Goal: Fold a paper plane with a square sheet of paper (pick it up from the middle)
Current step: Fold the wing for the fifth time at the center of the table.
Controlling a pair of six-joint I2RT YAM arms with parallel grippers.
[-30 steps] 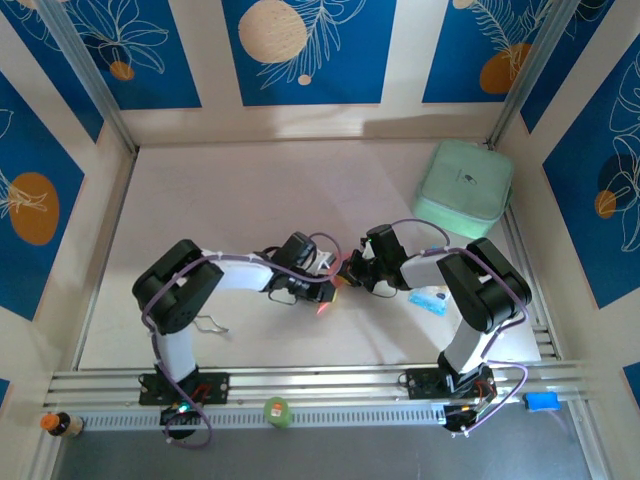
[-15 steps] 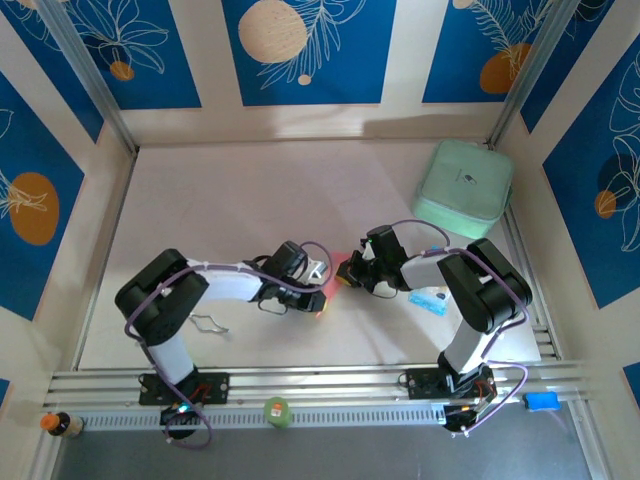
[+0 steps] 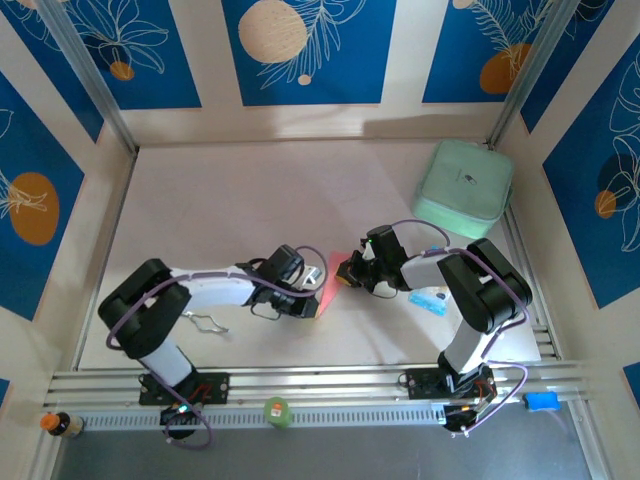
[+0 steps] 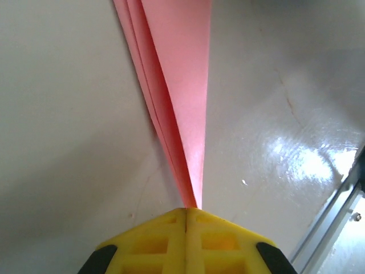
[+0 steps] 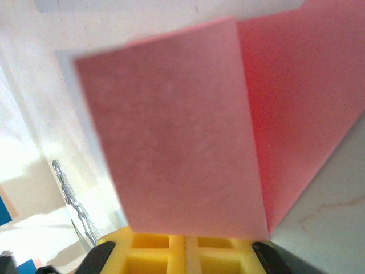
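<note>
The left pincer (image 3: 314, 298) and right pincer (image 3: 352, 274) each pinch an end of the pink paper plane (image 3: 330, 278), well apart from the mint-green case (image 3: 463, 185), on its bases-ward side. On the left wrist camera the jaws are closed on the narrow tip. On the right wrist camera they clamp the broad layered end. This looks like late creasing, and the next move probably calls for flattening the folds gently.

Left arm (image 3: 215, 283) & right arm (image 3: 425, 268): white links, bulky black joint housings, thin purple cables looped alongside, black bases. Jaws yellow plastic w/ square cut-outs, black corner pieces.
</note>
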